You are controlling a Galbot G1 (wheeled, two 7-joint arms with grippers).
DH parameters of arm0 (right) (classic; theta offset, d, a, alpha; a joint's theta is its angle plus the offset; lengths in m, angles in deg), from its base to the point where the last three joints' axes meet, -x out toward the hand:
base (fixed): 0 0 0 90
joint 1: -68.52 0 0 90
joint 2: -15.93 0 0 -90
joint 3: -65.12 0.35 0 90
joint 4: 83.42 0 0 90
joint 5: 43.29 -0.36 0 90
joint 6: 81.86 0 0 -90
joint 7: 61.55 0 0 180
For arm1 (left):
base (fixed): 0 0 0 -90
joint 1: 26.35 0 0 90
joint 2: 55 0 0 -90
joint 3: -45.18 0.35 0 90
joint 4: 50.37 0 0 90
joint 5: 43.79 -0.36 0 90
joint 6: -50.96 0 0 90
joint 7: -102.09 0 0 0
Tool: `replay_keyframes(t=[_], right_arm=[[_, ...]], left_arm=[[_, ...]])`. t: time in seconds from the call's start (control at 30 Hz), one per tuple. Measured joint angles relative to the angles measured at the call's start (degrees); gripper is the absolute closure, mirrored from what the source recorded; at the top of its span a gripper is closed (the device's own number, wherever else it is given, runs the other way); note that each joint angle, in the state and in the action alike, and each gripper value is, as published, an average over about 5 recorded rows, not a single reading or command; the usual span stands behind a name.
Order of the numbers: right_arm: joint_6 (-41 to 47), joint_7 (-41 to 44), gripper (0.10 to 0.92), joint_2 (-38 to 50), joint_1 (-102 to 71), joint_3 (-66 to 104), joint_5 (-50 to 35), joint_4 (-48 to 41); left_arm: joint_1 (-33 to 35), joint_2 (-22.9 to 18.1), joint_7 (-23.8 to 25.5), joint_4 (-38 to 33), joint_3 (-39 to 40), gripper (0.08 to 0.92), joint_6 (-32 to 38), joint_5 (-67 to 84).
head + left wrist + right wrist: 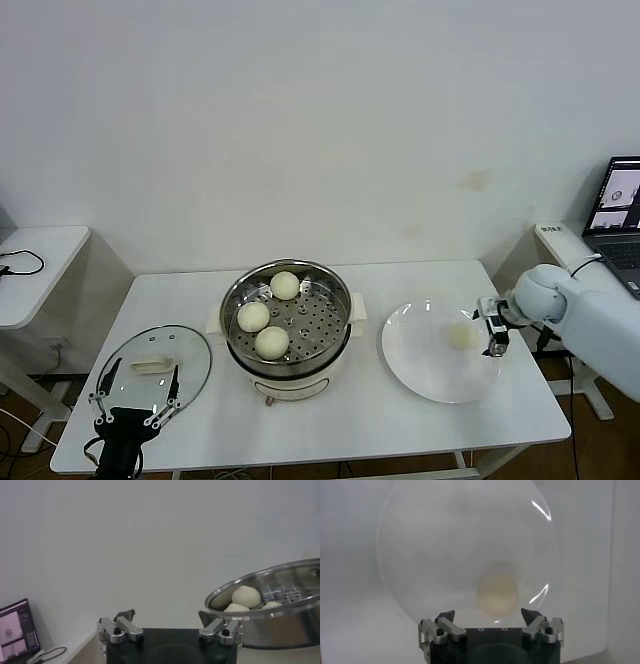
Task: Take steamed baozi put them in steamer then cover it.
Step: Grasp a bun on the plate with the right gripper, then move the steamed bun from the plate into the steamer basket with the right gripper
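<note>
Head view: right tool [494, 329] (agape) beside baozi [461, 336]

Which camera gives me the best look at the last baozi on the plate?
The right wrist view: the baozi sits off-centre on the white plate, just ahead of the open right gripper. The head view shows it small, beside that gripper. The left wrist view misses it, showing the steamer and a laptop.

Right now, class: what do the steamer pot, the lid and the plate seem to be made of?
Steamer: polished metal, probably stainless steel; it mirrors its surroundings, on a matte cream base that looks plastic.
Lid: clear glass with a metal rim, since the table shows through; cream handle, likely plastic.
Plate: glossy white, ceramic or perhaps plastic; it shows bright highlights.
</note>
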Motion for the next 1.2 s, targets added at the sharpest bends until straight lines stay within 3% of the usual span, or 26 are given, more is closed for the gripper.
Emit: replay_keyframes(t=[0.5,0.87,1.2], right_arm=[[-1.0,0.4,0.276,-6.8,-2.7,3.6,2.9,-8.8],[-0.9,1.6,0.439,-8.8,-2.8,4.3,3.5,-10.9],[0.5,3.4,0.447,-7.2,1.1,1.8,0.7,-8.5]], left_arm=[[-0.1,-0.4,0.1,0.1,-0.3,0.177,-0.1,0.0],[0.0,-0.3,0.1,0.3,-0.6,0.177,-0.1,0.0],[-0.2,-0.1,0.1,0.1,-0.6,0.177,-0.1,0.0]])
